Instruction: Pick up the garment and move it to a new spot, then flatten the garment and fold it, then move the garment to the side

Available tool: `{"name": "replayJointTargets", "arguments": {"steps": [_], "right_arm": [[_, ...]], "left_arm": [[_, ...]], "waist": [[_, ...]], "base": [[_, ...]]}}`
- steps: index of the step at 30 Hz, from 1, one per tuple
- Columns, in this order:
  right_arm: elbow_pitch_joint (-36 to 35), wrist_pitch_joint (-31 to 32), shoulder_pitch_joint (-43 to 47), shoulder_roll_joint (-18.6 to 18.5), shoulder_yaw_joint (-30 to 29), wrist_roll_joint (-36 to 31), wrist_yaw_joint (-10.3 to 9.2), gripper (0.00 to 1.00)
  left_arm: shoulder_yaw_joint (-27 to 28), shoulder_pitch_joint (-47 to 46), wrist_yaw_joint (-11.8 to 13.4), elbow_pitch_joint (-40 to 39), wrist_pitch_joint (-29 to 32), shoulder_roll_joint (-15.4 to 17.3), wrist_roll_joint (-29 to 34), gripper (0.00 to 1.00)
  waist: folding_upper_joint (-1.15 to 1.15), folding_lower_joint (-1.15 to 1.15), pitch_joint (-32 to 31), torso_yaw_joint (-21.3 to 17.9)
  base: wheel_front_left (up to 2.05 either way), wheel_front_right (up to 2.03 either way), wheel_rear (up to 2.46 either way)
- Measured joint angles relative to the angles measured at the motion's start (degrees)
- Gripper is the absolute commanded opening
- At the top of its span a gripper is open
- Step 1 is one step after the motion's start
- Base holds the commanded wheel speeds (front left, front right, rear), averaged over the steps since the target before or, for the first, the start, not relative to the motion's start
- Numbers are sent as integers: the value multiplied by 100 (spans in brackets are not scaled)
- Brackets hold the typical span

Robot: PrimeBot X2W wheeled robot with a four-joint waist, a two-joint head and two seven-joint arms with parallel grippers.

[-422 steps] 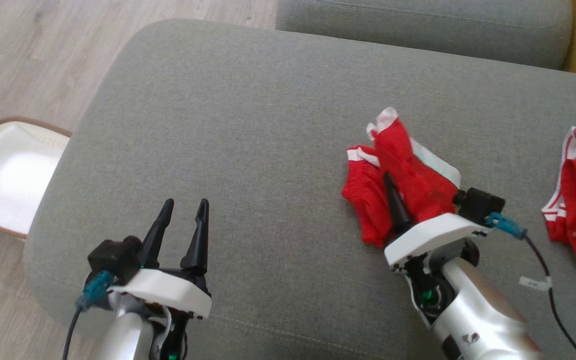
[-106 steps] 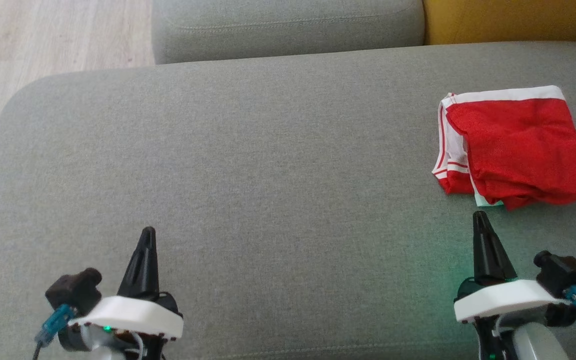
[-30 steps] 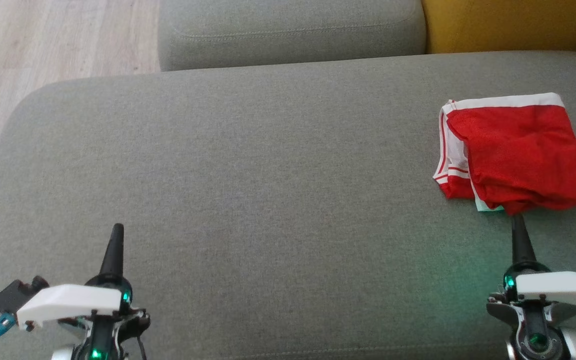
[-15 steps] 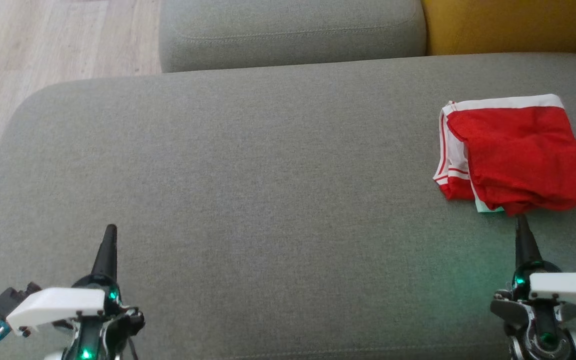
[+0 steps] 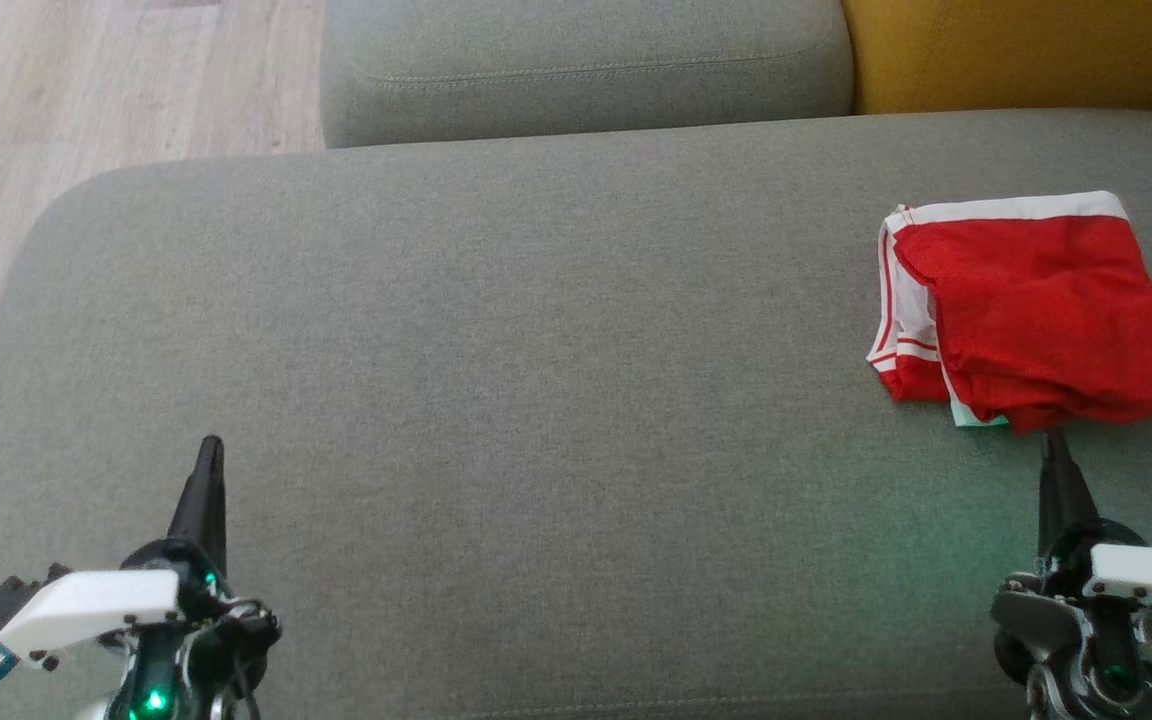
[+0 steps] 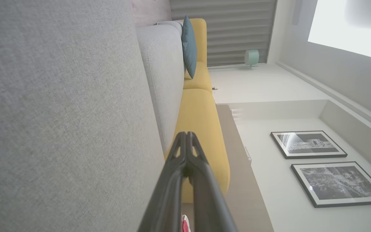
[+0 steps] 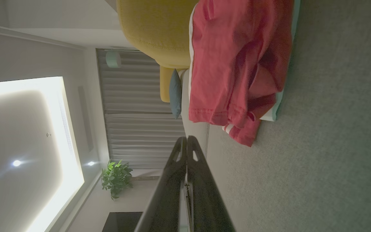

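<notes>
The garment [image 5: 1031, 305], red with white striped trim, lies folded at the far right of the grey sofa cushion [image 5: 496, 370]. In the right wrist view the garment [image 7: 237, 67] sits just beyond my fingertips. My right gripper [image 5: 1052, 440] is shut and empty, its tip a little short of the garment's near edge, not touching it. My left gripper [image 5: 209, 445] is shut and empty at the lower left, far from the garment. Both wrist views show the fingers pressed together: left gripper [image 6: 186, 133], right gripper [image 7: 185, 138].
A second grey cushion [image 5: 586, 60] and a yellow cushion [image 5: 1016, 50] lie behind the seat. Wooden floor [image 5: 86, 90] shows at the upper left past the cushion's rounded corner. A wide stretch of bare cushion lies between my two grippers.
The left gripper has closed, and the right gripper has moved a good way and is shut. The garment has not moved on the cushion.
</notes>
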Motion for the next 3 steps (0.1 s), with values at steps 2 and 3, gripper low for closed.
{"name": "replayJointTargets", "arguments": {"steps": [2, 3], "right_arm": [[-1, 20, 0, 0, -5, 60, 0, 0], [-2, 48, 0, 0, -11, 122, 0, 0]], "left_arm": [[31, 0, 0, 2, 25, 1, -55, 0], [53, 0, 0, 4, 47, 2, -110, 0]], "waist": [[0, 0, -2, 1], [0, 0, -3, 1]], "base": [[0, 0, 0], [0, 0, 0]]}}
